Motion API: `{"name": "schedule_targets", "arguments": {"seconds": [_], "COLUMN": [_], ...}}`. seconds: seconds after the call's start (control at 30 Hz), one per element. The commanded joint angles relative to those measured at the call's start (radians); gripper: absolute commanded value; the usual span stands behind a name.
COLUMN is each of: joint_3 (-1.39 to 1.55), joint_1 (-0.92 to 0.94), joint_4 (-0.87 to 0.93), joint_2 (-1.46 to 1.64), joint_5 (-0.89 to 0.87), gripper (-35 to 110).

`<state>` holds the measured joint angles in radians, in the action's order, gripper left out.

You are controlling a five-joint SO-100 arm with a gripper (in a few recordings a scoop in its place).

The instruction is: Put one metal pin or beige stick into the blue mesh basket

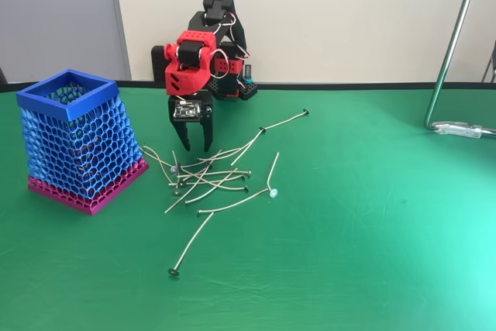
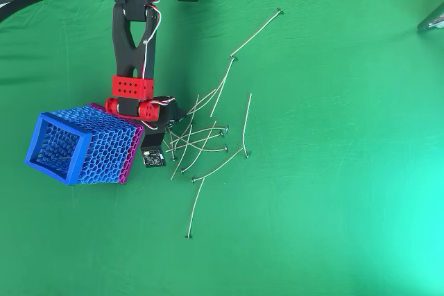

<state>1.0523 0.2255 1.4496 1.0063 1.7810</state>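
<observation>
In the fixed view the claw point(image 1: 195, 143) hangs open and empty, its two black fingers pointing down just above the 10 o'clock edge of the heap of metal pins point(image 1: 213, 176) on the green table point(image 1: 372, 215). The blue mesh basket point(image 1: 76, 139) stands upright at 9 o'clock of the heap, near it. Toward 3 o'clock the table lies bare up to a metal stand point(image 1: 453, 52).

Fixed view faces the green cloth-covered desk point(image 1: 372, 253) low from the front; overhead view looks straight down — both share its pin-strewn middle.
</observation>
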Motion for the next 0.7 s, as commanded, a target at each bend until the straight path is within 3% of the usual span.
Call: {"name": "schedule_targets", "arguments": {"seconds": [0.0,0.67], "joint_3": [-0.041,-0.075], "joint_1": [0.008,0.009], "joint_4": [-0.006,-0.015], "joint_2": [0.003,-0.063], "joint_5": [0.015,0.000], "gripper": [21,21]}}
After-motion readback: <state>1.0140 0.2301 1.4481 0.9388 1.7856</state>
